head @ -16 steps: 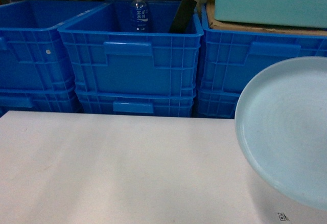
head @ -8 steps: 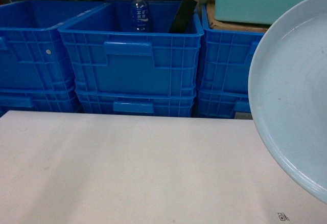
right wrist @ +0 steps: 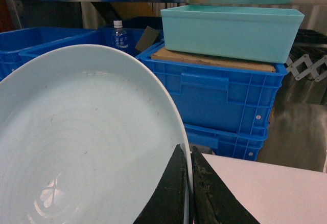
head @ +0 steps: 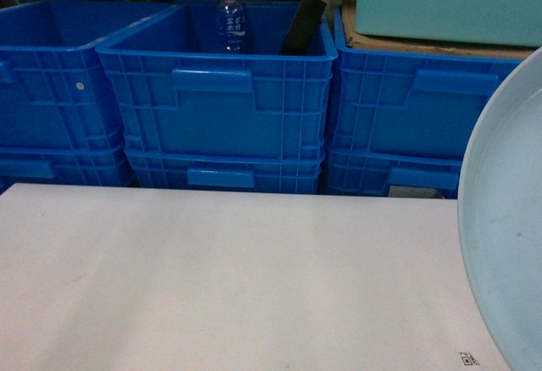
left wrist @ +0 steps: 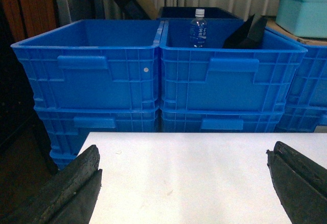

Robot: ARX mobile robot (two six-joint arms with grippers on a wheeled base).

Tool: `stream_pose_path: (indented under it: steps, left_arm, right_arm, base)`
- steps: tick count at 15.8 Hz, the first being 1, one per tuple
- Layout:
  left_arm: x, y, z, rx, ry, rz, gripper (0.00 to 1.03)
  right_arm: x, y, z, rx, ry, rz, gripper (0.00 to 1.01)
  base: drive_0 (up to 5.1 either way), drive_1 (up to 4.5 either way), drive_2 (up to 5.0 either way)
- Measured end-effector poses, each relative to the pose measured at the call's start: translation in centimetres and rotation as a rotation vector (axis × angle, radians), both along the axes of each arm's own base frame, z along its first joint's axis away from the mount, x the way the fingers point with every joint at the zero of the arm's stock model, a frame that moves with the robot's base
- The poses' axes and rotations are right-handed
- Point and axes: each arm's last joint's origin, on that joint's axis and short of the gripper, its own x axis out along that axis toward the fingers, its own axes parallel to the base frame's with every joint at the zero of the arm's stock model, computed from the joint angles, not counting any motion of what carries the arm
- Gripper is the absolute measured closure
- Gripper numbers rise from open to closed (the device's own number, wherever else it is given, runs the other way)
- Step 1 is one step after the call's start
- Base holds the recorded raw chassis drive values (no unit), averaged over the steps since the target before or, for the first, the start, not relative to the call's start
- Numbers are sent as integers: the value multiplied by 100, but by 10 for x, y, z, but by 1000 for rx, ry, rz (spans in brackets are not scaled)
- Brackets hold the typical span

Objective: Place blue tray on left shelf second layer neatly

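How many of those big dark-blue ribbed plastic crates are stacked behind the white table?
6 in the head view: left stack, upper crate on lower; middle stack, upper on lower; right stack, upper on lower. More may be hidden behind.

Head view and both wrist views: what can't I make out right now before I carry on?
- Blue tray: head view's right edge cuts it off; in the right wrist view it hides the table.
- Right claw: bottom edge cuts it, clamped on the rim.
- Left claw: only tips show.
- Target shelf layer: in no view.
- Bottle label: too small.
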Motion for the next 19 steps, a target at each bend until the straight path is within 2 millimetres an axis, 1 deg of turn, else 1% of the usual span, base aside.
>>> stream_pose_path:
  steps: [3, 5, 7, 12, 19]
  left_arm:
    - [0, 0, 0, 0, 0, 0, 5]
    - [0, 0, 0, 0, 0, 0, 5]
    - [0, 0, 0, 0, 0, 0, 5]
    - [0, 0, 0, 0, 0, 0, 5]
    - [0, 0, 0, 0, 0, 0, 5]
  right_arm:
    - [-6, 1, -1, -2, -8, 15, 99]
    - [-5, 9, -1, 0, -17, 44, 99]
    - [-5, 12, -1, 0, -21, 58, 99]
    - [-12, 9, -8, -17, -19, 40, 99]
    - [-12, 9, -7, -31, -30, 40, 99]
  base:
    - [0, 0, 0]
    - [0, 0, 0]
    - [0, 0, 0]
    - [0, 0, 0]
    - [0, 0, 0]
